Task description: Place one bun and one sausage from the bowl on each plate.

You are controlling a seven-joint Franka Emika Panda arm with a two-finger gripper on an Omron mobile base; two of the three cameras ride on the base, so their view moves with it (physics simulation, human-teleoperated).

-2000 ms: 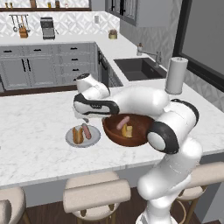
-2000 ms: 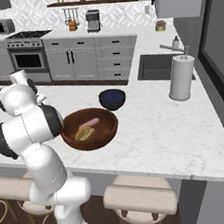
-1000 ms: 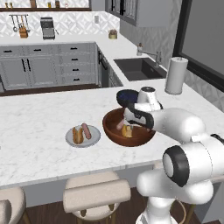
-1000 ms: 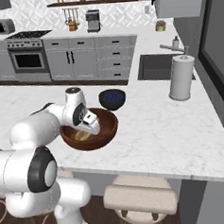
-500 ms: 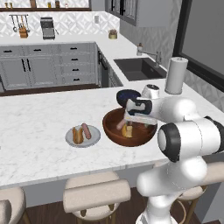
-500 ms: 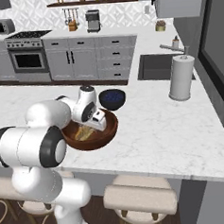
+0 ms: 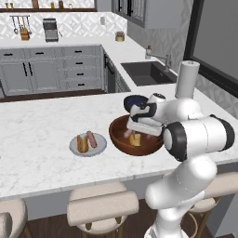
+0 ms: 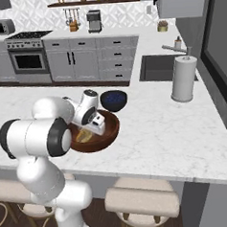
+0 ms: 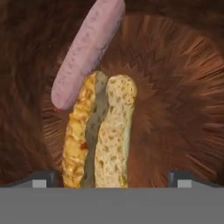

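Observation:
The reddish-brown bowl [image 7: 122, 142] [image 8: 111, 129] stands on the island counter. Inside it lie a split bun [image 9: 103, 131] [image 7: 135, 139] and a pink sausage [image 9: 87, 48] [image 7: 127, 134], the sausage touching the bun's far end. My gripper [image 9: 111, 180] [image 7: 137, 128] [image 8: 93, 125] hangs low over the bowl, open, with its fingertips [image 9: 41, 179] far apart on either side of the bun and nothing held. Left of the bowl, a light grey plate [image 7: 74, 148] carries a bun [image 7: 82, 143] and a sausage [image 7: 92, 139].
A dark blue bowl [image 7: 137, 101] [image 8: 113, 100] sits just behind the big bowl. A paper towel roll [image 7: 186, 79] [image 8: 182, 79] stands at the back right by the sink [image 7: 148, 72]. Stools [image 7: 102, 207] line the counter's front edge.
The arm has swung from the grey plate over to the big bowl, and the open gripper has come down lower over the bun.

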